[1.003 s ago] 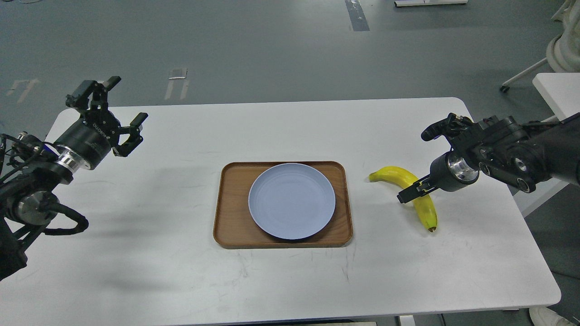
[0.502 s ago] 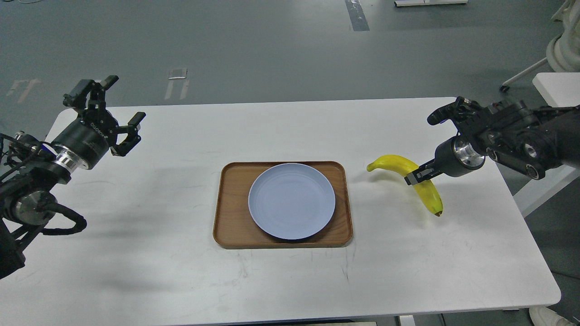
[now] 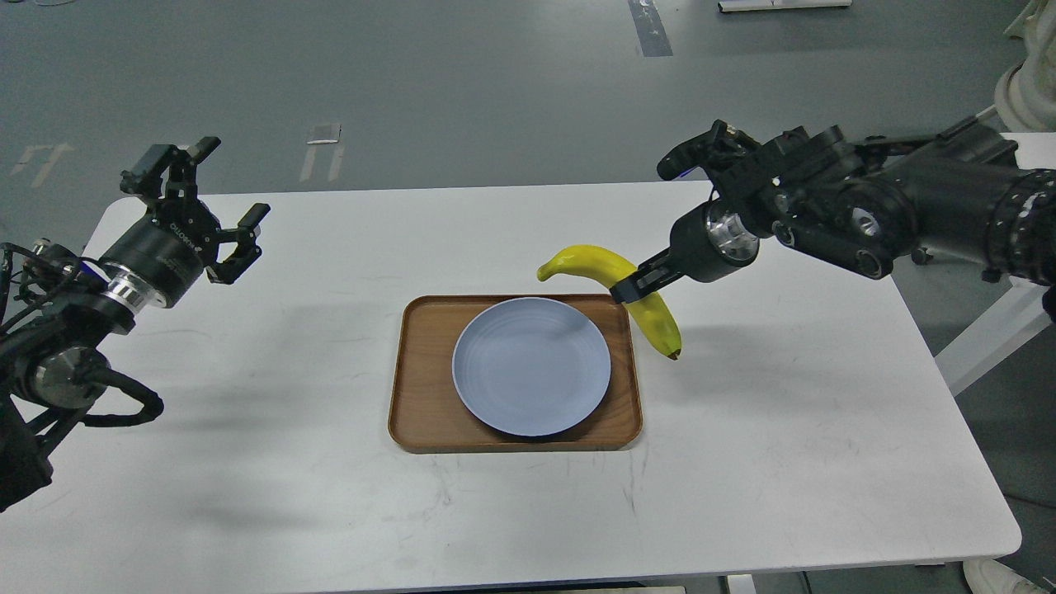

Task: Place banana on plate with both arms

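The yellow banana (image 3: 598,264) hangs in the air above the tray's back right corner, stem end to the left, dark tip down to the right. My right gripper (image 3: 631,286) is shut on the banana at its middle. The pale blue-grey plate (image 3: 531,365) lies on the brown wooden tray (image 3: 421,371) at the table's centre, with nothing on it. My left gripper (image 3: 216,194) is open and holds nothing, raised over the table's far left.
The white table (image 3: 528,511) stretches around the tray. A second white table (image 3: 1019,161) and a chair base stand at the far right, behind my right arm. Grey floor lies beyond the table's back edge.
My right gripper has lifted the banana off the table and carried it left, from right of the tray to above the tray's back right corner. The left arm has barely moved.
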You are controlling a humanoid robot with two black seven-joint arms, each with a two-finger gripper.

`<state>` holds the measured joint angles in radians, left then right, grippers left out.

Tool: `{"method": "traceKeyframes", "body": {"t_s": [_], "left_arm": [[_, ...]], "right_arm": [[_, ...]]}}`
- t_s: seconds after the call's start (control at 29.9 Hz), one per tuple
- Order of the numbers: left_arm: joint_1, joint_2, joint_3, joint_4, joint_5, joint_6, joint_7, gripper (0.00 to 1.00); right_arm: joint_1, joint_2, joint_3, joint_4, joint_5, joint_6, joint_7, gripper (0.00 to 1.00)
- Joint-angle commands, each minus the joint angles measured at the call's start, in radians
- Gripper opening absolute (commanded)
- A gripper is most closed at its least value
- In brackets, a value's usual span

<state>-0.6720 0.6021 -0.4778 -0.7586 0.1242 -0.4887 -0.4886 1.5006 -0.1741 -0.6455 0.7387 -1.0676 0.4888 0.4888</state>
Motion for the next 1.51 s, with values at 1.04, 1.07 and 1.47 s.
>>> {"method": "traceKeyframes", "body": {"t_s": [1.04, 1.07, 1.47], "left_arm": [[-0.008, 0.002, -0.001, 0.001, 0.000, 0.000, 0.000, 0.98], [-0.008, 0.002, -0.001, 0.001, 0.000, 0.000, 0.000, 0.99], [-0.008, 0.007, -0.001, 0.001, 0.000, 0.000, 0.000, 0.99]], "right_arm": [[-0.103, 0.174, -0.040, -0.125, 0.207, 0.000, 0.000, 0.60], [-0.108, 0.174, -0.040, -0.130, 0.207, 0.000, 0.000, 0.65], [-0.106, 0.115, 0.073, -0.145, 0.383, 0.000, 0.000, 0.96]]}}
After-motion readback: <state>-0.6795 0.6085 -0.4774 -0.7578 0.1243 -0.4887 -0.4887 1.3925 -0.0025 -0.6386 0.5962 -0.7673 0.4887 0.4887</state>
